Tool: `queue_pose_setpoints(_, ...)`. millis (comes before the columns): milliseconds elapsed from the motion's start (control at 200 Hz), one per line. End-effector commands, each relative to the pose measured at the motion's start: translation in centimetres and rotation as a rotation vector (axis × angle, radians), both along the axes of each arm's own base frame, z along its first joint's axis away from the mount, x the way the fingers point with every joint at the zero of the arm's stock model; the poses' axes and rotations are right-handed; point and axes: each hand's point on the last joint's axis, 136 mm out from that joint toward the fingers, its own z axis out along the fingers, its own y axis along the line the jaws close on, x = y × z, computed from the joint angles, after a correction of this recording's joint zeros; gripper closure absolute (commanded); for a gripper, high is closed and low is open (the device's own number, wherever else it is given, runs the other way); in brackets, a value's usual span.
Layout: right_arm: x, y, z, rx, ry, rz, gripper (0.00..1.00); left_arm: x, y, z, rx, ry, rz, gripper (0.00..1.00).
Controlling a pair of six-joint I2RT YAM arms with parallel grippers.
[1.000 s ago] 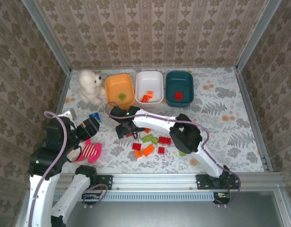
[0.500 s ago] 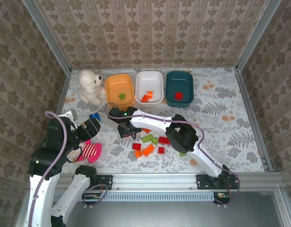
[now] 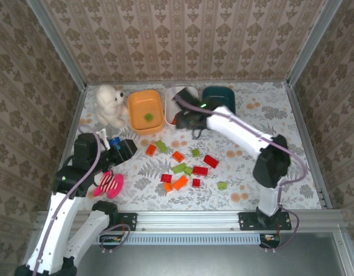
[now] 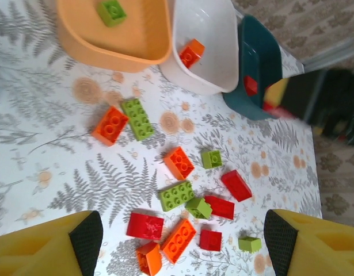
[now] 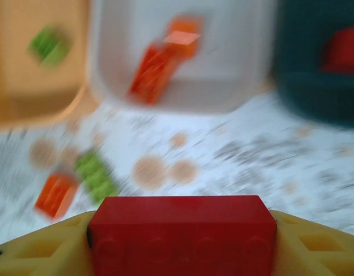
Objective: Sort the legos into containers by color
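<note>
Loose legos in red, orange and light green lie scattered mid-table (image 3: 180,169) and under my left wrist camera (image 4: 177,195). My left gripper (image 3: 126,148) (image 4: 182,234) hovers open at the left of that scatter, with nothing between its fingers (image 4: 87,236). My right gripper (image 3: 184,118) (image 5: 182,253) is shut on a red brick (image 5: 182,230), at the near edge of the white bin (image 3: 167,109). The orange bin (image 3: 133,109) holds a green brick (image 4: 111,11). The white bin (image 4: 208,23) holds orange bricks (image 4: 191,53). The teal bin (image 3: 228,95) holds a red brick (image 4: 250,85).
A white stuffed animal (image 3: 110,106) sits left of the orange bin. A pink striped plush (image 3: 110,185) lies by my left arm, with a small blue object (image 3: 114,142) beside the left gripper. Patterned walls enclose the table on three sides.
My right arm has swung from the brick scatter up to the bins, carrying the red brick. My left arm has shifted slightly right.
</note>
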Motion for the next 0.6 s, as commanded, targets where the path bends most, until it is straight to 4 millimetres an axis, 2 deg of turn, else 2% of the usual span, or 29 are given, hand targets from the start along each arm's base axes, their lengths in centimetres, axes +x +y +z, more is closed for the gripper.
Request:
queue_pose_setpoints(0, 1.3, -5.5, -3.2, -0.05, 0.082, -0.072, 0.38, 1.9, -2.7, 2.2, -0.044, -0.087, -0.07, 0.23)
queue_pose_setpoints(120, 3.8, -8.8, -5.4, -0.036, 0.155, -0.126, 0.38, 2.8, -5.4, 2.0, -0.01, -0.086, -0.134, 0.23)
queue_pose_setpoints(225, 5.2, -10.1, -7.7, -0.018, 0.237, -0.153, 0.38, 3.3, -7.1, 2.0, 0.0, -0.084, -0.159, 0.23)
queue_pose_setpoints(425, 6.4, -10.9, -11.1, 0.009, 0.335, -0.187, 0.38, 3.7, -8.5, 2.0, 0.022, -0.085, -0.175, 0.23)
queue_pose_setpoints(595, 8.0, -10.6, -12.4, 0.024, 0.334, -0.167, 0.38, 3.6, -8.5, 1.9, 0.028, -0.079, -0.167, 0.23)
